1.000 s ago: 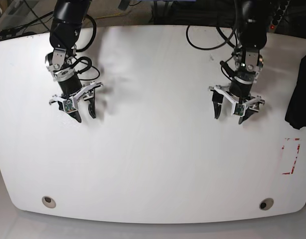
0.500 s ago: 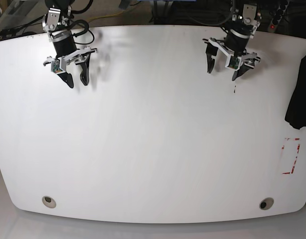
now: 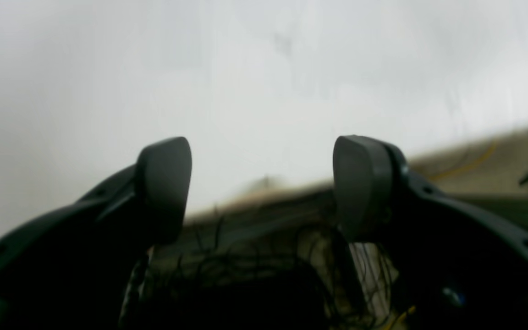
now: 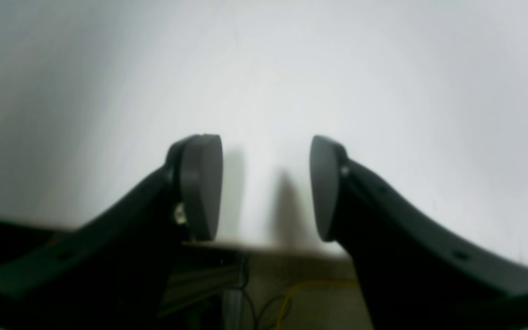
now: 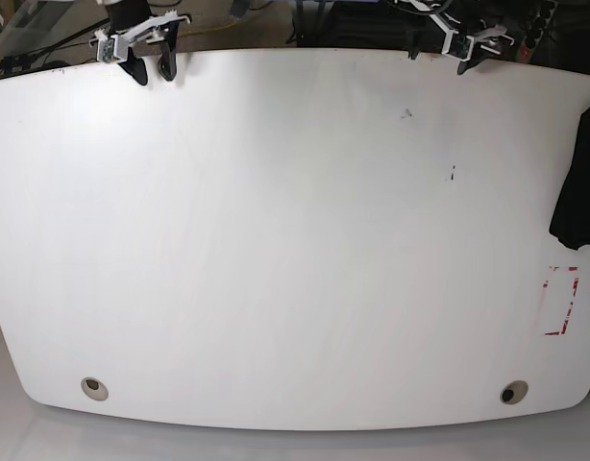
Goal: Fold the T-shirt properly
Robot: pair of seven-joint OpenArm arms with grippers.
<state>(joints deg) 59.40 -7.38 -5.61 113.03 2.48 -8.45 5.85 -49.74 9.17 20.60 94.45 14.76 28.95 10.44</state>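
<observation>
Base view: T-shirt lies bunched at the bench edge, well apart from both pincers, nearer the left pincer than the right pincer. Both hang at the bench's far rim, spread and holding nothing. A red-marked rectangle sits just beside the shirt; two round holes dot the near edge.

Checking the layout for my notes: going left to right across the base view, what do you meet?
right gripper → left gripper → red marking → T-shirt at the table edge.
</observation>
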